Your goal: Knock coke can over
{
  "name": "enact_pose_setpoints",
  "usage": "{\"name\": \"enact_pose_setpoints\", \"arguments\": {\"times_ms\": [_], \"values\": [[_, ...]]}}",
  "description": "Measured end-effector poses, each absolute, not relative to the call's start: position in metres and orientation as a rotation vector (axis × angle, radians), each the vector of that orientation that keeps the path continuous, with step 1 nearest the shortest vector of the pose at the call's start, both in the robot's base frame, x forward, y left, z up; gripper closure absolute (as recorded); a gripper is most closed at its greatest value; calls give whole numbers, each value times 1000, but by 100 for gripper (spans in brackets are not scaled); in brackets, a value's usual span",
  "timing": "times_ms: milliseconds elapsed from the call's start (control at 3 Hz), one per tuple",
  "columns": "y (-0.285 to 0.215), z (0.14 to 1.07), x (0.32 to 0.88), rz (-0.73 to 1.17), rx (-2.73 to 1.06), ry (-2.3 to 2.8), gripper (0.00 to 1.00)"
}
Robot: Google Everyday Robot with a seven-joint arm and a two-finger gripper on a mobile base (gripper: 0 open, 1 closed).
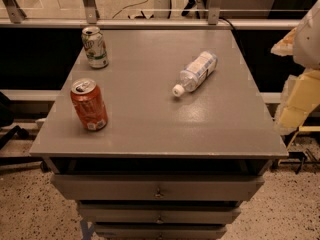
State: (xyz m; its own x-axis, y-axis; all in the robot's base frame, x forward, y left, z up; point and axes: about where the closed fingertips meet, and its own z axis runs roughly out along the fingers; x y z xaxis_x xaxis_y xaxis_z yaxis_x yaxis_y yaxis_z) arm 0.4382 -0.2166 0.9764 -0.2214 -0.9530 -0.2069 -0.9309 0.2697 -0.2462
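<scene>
The coke can (pixel 89 104), red-orange with a silver top and a small white label patch, stands upright near the front left corner of the grey table top (pixel 160 119). My gripper (pixel 300 96) shows as a pale yellow-white shape at the right edge of the camera view, off the table's right side and far from the can. Nothing is held in it that I can see.
A green-and-white can (pixel 94 47) stands upright at the back left corner. A clear plastic bottle (pixel 196 72) lies on its side right of centre, cap toward the front. The table has drawers (pixel 158 189) below. A rail (pixel 150 23) runs behind it.
</scene>
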Motion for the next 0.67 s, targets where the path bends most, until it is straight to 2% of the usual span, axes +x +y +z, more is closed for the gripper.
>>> {"name": "enact_pose_setpoints", "arguments": {"times_ms": [333,667], "values": [[-217,976,438,-99,-1724,2231,0],[-204,976,460,-53,-1698,2160,0]]}}
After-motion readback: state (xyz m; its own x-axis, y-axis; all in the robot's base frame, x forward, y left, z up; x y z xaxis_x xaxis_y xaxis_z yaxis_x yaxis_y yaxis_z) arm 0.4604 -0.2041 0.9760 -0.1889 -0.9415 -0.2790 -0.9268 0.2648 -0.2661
